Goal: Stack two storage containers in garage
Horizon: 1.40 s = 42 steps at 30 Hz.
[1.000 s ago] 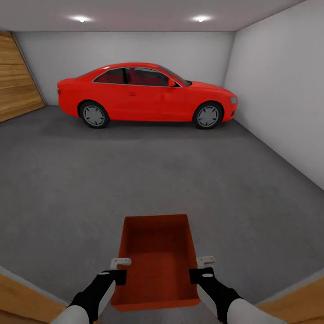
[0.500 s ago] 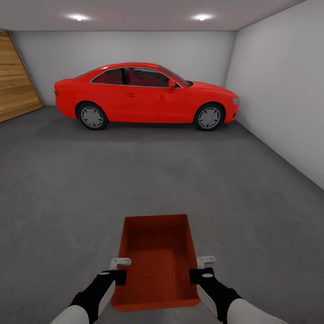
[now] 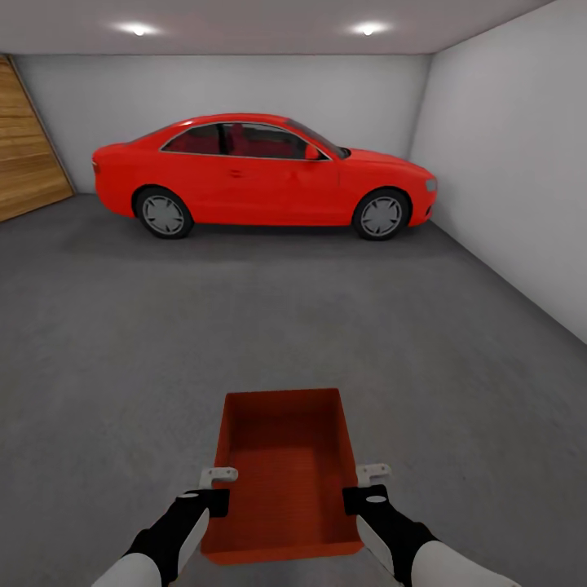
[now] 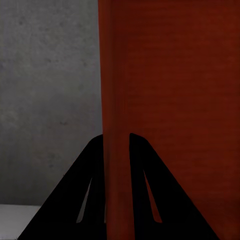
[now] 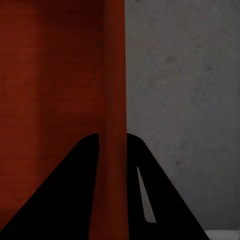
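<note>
One orange-red storage container is carried low in front of the robot, open top up, held by its two long side walls over the dark grey concrete floor of the garage. It sits at the same spot in the head view as in both earlier frames.

Left gripper is clamped on the container's left wall; in the left wrist view the two dark fingers sit one on each side of the wall, closed down to its thickness. Right gripper does the same on the right wall; the right wrist view shows its fingers straddling that wall, floor beyond. Both grips unchanged from the earlier frames.

What differs: the wood-floor strips and pale threshold at the bottom corners a second ago are gone, only concrete there now. The red coupe against the back wall looks slightly larger and its rear reaches a bit further left; the wood-panelled door at far left shows as a narrower slice. The whole scene has shifted, so the camera has advanced into the garage. Grey-white side wall on the right, two ceiling lights above.
</note>
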Available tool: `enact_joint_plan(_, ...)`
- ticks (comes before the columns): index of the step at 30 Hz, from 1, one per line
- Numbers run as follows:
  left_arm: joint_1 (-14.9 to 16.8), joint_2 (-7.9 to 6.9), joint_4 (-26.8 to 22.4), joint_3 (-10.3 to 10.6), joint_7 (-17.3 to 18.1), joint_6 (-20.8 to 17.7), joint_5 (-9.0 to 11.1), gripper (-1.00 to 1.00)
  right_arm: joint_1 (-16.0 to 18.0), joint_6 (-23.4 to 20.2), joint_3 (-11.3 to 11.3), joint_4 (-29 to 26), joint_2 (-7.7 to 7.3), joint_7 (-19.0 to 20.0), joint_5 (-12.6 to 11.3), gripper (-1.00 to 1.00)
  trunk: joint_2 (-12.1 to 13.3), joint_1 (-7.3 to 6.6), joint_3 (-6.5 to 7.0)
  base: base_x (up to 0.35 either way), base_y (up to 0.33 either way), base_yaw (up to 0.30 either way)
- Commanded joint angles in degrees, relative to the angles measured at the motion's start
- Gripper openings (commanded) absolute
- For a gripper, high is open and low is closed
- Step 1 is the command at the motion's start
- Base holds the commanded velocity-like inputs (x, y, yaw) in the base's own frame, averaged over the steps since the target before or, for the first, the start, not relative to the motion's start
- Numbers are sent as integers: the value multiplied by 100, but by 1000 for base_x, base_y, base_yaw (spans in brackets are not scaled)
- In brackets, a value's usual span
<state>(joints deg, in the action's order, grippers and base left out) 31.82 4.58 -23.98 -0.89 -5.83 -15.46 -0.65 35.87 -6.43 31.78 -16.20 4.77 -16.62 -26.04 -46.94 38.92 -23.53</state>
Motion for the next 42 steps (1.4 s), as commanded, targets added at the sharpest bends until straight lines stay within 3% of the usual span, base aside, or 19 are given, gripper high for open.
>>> enact_joint_plan(1,-2,-1,-10,142,-58,-27,-85,-100,8,-42,56,3,-90,-131,-15,-100,-5,4,-6,323,0,0)
enact_joint_plan(42,-1,-1,-2,141,-58,-27,-85,-100,8,-16,56,11,-90,-140,-15,-100,-5,4,-6,323,0,0)
